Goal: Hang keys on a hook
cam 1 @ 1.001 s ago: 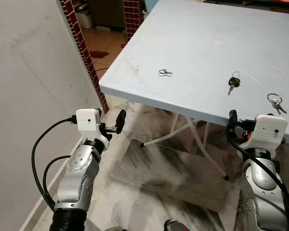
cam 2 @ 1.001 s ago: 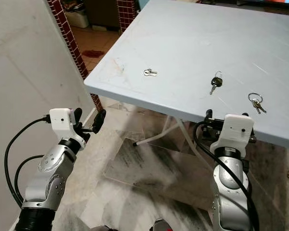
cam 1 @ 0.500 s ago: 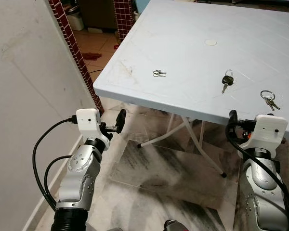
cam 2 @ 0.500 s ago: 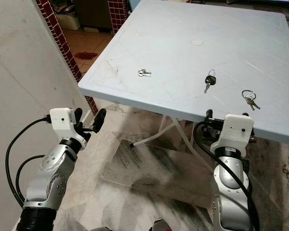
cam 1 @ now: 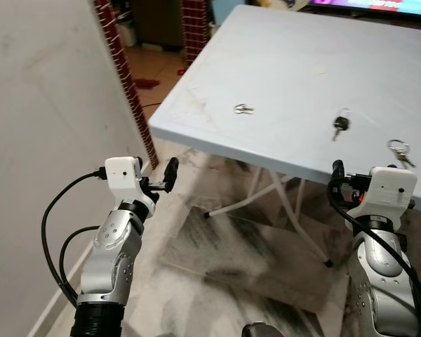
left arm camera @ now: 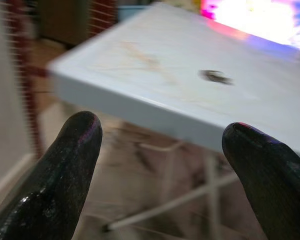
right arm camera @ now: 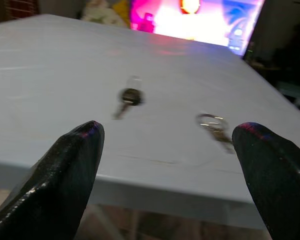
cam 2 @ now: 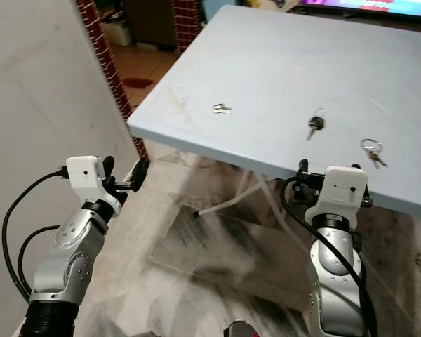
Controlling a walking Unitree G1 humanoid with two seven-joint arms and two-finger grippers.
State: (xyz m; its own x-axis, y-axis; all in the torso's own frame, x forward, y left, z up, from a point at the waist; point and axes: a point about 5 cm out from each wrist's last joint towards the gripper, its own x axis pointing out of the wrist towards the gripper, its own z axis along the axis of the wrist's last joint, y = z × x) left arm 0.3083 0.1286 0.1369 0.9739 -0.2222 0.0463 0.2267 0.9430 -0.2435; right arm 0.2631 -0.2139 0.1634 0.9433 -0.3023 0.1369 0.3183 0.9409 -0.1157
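— What do we have on the tabletop [cam 1: 281, 77]?

— Three sets of keys lie on it. The small key [cam 1: 243, 109] sits furthest to the left, the key with a ring [cam 1: 340, 124] lies to its right, and the key bunch [cam 1: 400, 149] lies further right again, nearest the front edge.

— Where are we relative to the tabletop?

— Our left gripper [cam 1: 170, 174] hangs before and a little above its left corner, beside the wall [cam 1: 49, 119]. Our right gripper [right arm camera: 165, 165] hangs just before the front edge, higher than the key bunch. The floor [cam 1: 231, 253] lies beneath the tabletop.
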